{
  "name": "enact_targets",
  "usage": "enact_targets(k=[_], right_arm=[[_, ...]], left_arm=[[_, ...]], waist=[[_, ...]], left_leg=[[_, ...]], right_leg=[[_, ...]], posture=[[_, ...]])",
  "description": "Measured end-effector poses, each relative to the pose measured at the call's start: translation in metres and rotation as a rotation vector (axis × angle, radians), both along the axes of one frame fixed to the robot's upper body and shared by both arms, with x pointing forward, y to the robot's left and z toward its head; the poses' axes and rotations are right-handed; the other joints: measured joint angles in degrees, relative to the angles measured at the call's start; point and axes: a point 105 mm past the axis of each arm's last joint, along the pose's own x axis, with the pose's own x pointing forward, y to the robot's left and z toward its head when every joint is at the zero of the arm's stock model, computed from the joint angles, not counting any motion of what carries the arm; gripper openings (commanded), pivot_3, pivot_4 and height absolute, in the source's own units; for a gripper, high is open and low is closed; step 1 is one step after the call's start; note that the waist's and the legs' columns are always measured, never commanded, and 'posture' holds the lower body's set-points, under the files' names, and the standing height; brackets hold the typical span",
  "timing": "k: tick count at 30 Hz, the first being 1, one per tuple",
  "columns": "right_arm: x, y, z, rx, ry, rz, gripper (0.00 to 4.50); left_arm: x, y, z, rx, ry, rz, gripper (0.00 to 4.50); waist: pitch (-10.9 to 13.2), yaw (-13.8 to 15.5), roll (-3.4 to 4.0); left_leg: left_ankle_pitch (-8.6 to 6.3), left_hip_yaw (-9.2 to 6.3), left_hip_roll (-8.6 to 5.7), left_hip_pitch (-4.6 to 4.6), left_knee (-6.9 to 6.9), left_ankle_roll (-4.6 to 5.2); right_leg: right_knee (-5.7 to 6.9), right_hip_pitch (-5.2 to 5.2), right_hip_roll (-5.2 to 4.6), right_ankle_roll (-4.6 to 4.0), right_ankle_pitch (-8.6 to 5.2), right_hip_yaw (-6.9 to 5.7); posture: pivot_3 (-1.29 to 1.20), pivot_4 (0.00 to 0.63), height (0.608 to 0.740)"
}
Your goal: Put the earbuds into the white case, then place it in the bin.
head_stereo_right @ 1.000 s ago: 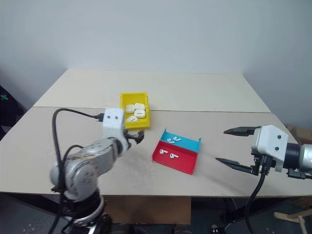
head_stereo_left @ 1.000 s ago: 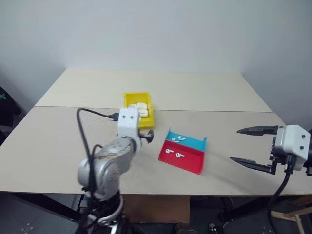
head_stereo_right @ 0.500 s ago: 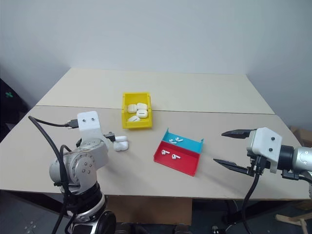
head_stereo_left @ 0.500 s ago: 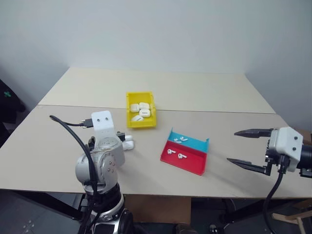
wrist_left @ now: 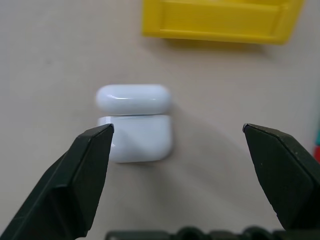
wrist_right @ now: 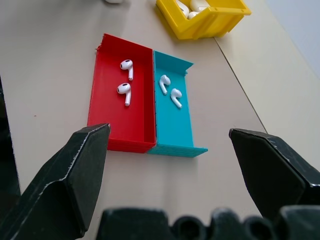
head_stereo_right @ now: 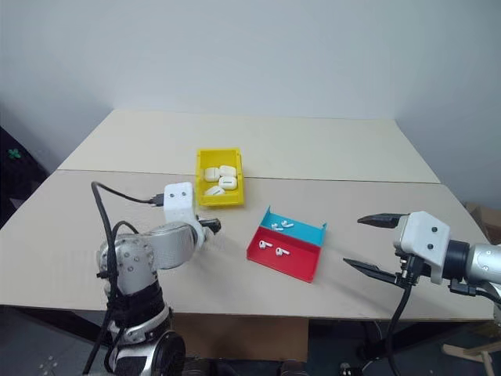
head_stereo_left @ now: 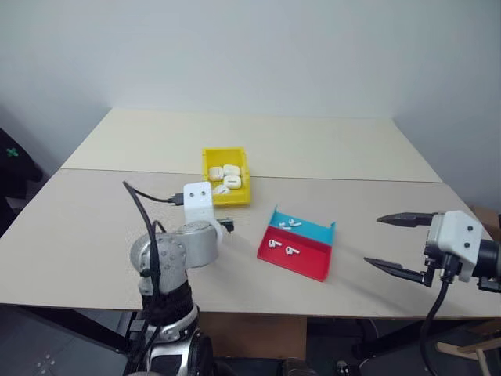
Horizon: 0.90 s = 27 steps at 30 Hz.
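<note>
We see left gripper (wrist_left: 175, 135) spread wide, empty, over white case (wrist_left: 134, 122) lying lid-open on table (head_stereo_left: 94, 227), just at 6 o'clock of yellow bin (head_stereo_left: 227, 178); bin already holds several cases; earbuds (wrist_right: 127, 80) not yet loaded, two pairs in red-blue tray (wrist_right: 125, 135) at 4 o'clock of bin; right gripper (wrist_right: 170, 150) wide, empty, hovering before tray; we judge all steps for this case left.

case (wrist_left: 134, 122) before bin (wrist_left: 220, 20), tray (head_stereo_left: 296, 249) to the right
</note>
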Motion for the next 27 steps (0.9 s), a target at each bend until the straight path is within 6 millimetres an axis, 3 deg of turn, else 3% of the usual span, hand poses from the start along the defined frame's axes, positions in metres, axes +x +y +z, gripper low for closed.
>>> enact_targets(k=[8, 11, 13, 16, 27], right_arm=[[-0.003, 0.001, -0.004, 0.004, 0.008, -0.004, 4.43], [-0.004, 0.002, -0.003, 0.002, 0.000, -0.003, 4.43], [-0.005, 0.003, -0.002, 0.001, -0.003, 0.000, 4.43], [-0.005, 0.002, -0.003, 0.003, 0.001, -0.005, 4.43], [-0.003, 0.001, -0.002, 0.006, -0.003, -0.009, 4.43]], left_arm=[[-0.003, -0.004, -0.009, -0.008, 0.115, -0.030, 4.50], [0.009, -0.024, 0.059, -0.002, -0.075, -0.132, 4.50], [0.005, -0.026, 0.074, 0.010, -0.117, -0.175, 4.50], [0.002, -0.017, 0.065, 0.040, -0.044, -0.165, 4.50], [-0.005, -0.022, 0.058, 0.016, -0.010, -0.122, 4.50]], waist=[[0.0, 0.5, -0.03], [0.2, 1.1, -0.16], [-0.1, 0.8, 0.20], [-0.1, 0.4, 0.34], [-0.1, 1.2, 0.31]], left_leg=[[0.01, -0.07, -0.06, -0.06, 0.00, -0.01], [0.10, -0.40, -0.16, -0.22, 0.05, -0.18], [-0.07, -0.32, -0.23, 0.05, 0.03, -0.31], [-0.08, -0.39, -0.24, 0.02, -0.06, -0.32], [-0.07, -0.43, -0.30, -0.02, -0.01, -0.33]], right_leg=[[-0.01, -0.03, -0.02, -0.02, 0.01, -0.03], [-0.05, -0.06, 0.04, -0.11, 0.08, -0.05], [-0.15, 0.18, -0.04, 0.01, 0.00, 0.10], [-0.03, 0.01, 0.03, -0.02, -0.05, 0.13], [-0.08, 0.05, -0.01, -0.37, -0.26, 0.10]], posture=[[0.00, 0.150, 0.740], [0.00, 0.150, 0.740], [0.00, 0.150, 0.740], [0.00, 0.150, 0.740], [0.00, 0.150, 0.740]])
